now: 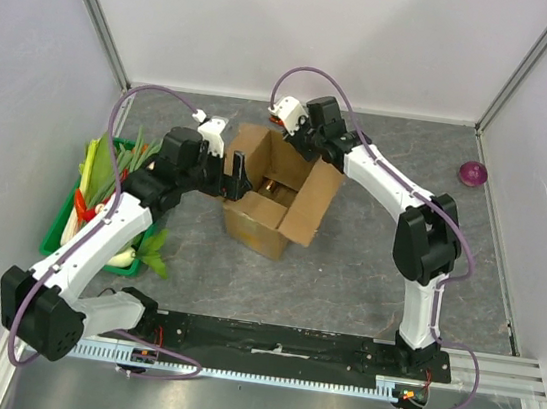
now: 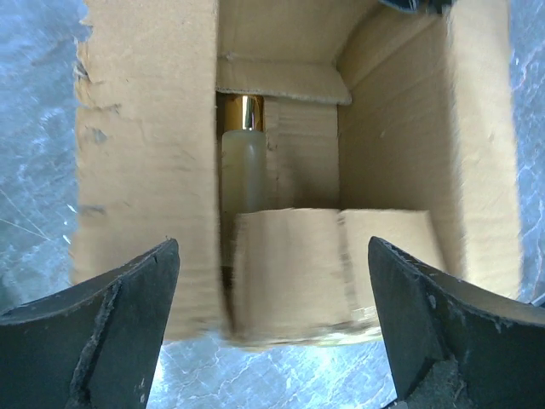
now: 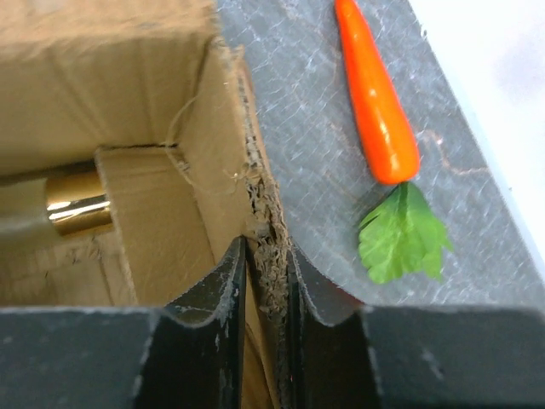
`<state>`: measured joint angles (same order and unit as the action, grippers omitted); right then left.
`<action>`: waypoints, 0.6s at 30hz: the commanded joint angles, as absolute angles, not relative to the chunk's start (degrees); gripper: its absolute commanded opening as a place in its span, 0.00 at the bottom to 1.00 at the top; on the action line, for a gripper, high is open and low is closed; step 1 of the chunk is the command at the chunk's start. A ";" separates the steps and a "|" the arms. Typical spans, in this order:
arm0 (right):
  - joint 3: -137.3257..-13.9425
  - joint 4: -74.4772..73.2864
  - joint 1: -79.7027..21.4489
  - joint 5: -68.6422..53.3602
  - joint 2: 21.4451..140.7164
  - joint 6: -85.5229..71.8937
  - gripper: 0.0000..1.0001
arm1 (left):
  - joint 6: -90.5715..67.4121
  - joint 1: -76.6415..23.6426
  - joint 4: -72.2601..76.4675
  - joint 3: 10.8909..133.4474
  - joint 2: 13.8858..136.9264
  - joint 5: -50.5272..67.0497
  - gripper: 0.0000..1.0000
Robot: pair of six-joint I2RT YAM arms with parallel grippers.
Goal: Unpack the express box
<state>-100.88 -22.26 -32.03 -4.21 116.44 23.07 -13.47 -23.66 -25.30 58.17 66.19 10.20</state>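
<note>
The express box (image 1: 274,200) stands open in the middle of the table, its flaps spread. A frosted bottle with a gold cap (image 2: 243,162) lies inside; the cap also shows in the right wrist view (image 3: 77,204). My left gripper (image 1: 234,174) is open at the box's left side. In the left wrist view (image 2: 272,281) its fingers straddle the near flap without touching it. My right gripper (image 1: 296,135) is at the box's far edge. In the right wrist view (image 3: 268,273) it is shut on the frayed cardboard wall (image 3: 260,204), one finger inside and one outside.
A green tray (image 1: 56,228) of vegetables sits at the left under my left arm. A purple round thing (image 1: 472,173) lies at the far right. An orange carrot (image 3: 375,94) with a green leaf (image 3: 404,234) lies on the table beside the box's far wall.
</note>
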 commanded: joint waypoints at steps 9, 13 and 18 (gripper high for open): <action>-92.39 -23.29 -32.34 3.15 103.02 -4.90 0.14 | -15.90 -23.47 -27.59 65.39 64.86 3.61 0.89; -85.18 -22.59 -34.36 13.07 95.74 -14.66 0.05 | -18.45 -23.38 -30.84 67.41 67.31 0.17 0.91; -73.93 -20.92 -38.05 27.93 88.96 -31.42 0.06 | -21.27 -23.20 -33.14 69.17 70.75 -1.33 0.89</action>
